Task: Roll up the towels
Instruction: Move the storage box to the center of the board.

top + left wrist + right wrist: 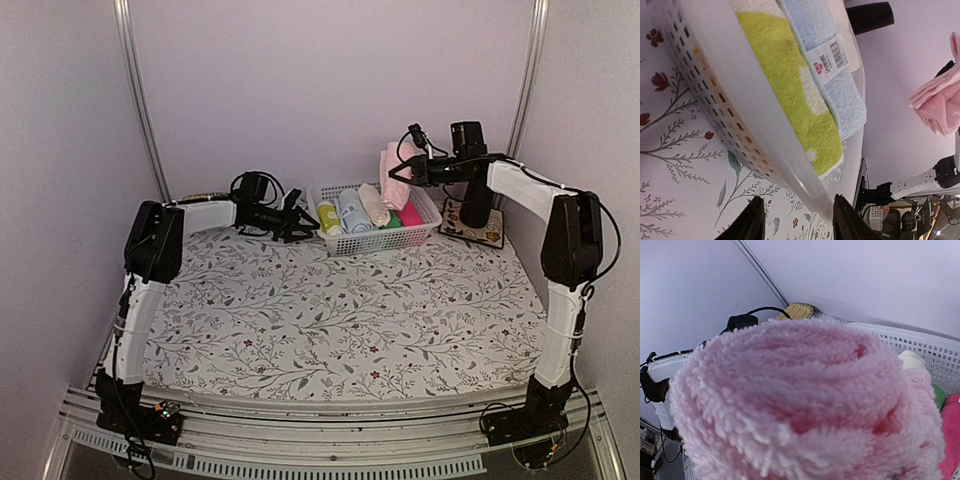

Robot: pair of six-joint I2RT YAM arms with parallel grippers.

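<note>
The right end effector [408, 170] is clamped on the pale pink towel [393, 168], which is a rolled bundle held in the air above the right end of the white basket [433, 210]. In the right wrist view the pink roll [800, 405] fills nearly the whole frame and hides the fingers, with the basket rim behind it.

The cream towel [373, 203] lies rolled inside the basket, between the light blue roll [352, 210] and the green roll [392, 221]. It is below and to the left of the right end effector and is not touched.

The left end effector [303, 225] sits low over the desk [330, 320] at the basket's left end. Its jaws are apart, and the left wrist view shows the basket's rim [805, 190] passing between them. I cannot tell whether either finger touches it.
</note>
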